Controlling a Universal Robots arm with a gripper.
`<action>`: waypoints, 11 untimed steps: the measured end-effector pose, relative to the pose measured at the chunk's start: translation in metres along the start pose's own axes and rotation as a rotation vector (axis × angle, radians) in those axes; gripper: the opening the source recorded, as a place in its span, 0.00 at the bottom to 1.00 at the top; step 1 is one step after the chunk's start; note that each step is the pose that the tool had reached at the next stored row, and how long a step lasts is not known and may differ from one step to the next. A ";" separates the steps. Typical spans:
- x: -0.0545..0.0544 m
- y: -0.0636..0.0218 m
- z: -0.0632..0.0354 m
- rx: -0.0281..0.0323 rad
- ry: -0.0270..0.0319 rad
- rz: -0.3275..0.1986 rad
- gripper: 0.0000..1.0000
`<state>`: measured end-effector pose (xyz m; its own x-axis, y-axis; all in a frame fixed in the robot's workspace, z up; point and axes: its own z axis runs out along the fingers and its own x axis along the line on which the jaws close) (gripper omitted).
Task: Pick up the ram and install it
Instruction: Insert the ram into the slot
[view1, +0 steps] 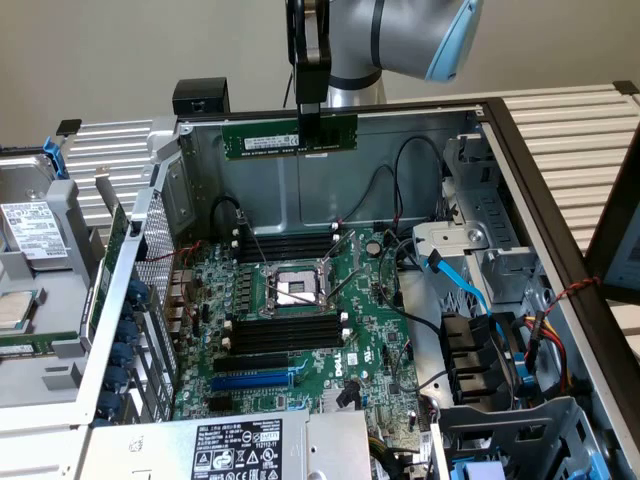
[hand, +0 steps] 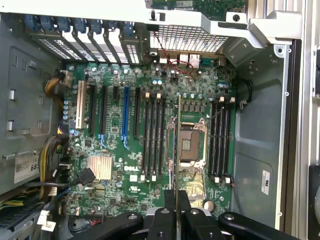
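The gripper (view1: 311, 130) was clamped on the ram (view1: 258, 140), holding it level, in front of the upper part of the far wall of the open computer case (view1: 300, 195), well apart from the black memory slots (view1: 290, 332) on the motherboard (view1: 350, 340) below.

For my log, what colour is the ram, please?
The ram is green, clearest in the exterior view.

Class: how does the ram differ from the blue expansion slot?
The ram is a green circuit stick; the blue expansion slot is an empty blue socket. The ram hangs clamped in the gripper; the slot is fixed on the motherboard. Both are long and narrow.
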<state>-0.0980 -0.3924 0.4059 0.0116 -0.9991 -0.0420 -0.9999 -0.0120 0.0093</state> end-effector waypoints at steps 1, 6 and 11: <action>0.000 0.0003 0.0000 0.0001 -0.0001 0.000 0.14; 0.000 0.0003 0.0006 -0.0006 -0.0001 0.000 0.14; 0.001 0.0009 0.0015 -0.0010 -0.0002 0.000 0.14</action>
<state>-0.0989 -0.3929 0.4044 0.0115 -0.9990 -0.0422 -0.9999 -0.0119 0.0103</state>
